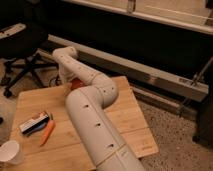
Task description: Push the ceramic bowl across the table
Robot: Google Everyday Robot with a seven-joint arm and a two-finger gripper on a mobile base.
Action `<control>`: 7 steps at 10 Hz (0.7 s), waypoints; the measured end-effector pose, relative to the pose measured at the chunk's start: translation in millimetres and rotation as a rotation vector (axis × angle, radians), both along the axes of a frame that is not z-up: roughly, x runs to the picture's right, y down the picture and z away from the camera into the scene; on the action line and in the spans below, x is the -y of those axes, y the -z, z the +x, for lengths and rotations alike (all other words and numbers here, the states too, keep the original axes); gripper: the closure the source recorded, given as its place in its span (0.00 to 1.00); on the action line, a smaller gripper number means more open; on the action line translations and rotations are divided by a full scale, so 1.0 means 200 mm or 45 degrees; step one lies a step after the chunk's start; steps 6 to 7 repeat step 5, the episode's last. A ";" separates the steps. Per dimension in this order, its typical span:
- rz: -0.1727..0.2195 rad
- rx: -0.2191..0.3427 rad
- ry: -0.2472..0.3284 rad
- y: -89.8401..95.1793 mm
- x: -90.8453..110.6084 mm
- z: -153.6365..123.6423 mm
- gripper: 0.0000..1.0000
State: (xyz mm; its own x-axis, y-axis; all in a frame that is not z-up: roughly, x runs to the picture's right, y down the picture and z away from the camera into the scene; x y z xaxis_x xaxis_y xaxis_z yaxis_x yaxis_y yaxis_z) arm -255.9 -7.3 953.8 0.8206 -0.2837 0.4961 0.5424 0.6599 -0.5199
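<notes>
Apparently the claw, whose state I cannot tell, is hovering by the reddish ceramic bowl that is peeking from behind the arm near the worktop's far edge, suggesting little pushing room is remaining.

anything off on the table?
Nothing spilled or broken. White cup sits at the table's near corner, close to the edge. Tool is at the far edge, mostly hidden behind the arm, beside a reddish object.

The off-white arm had thick rounded segments dotted with dark holes; its end effector sat at the far edge of the surface.
</notes>
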 end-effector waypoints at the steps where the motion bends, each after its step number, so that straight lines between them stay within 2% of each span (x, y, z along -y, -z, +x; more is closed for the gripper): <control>1: 0.002 -0.003 -0.006 0.01 0.00 0.02 0.95; 7: 0.021 0.024 -0.037 0.04 0.01 0.07 0.95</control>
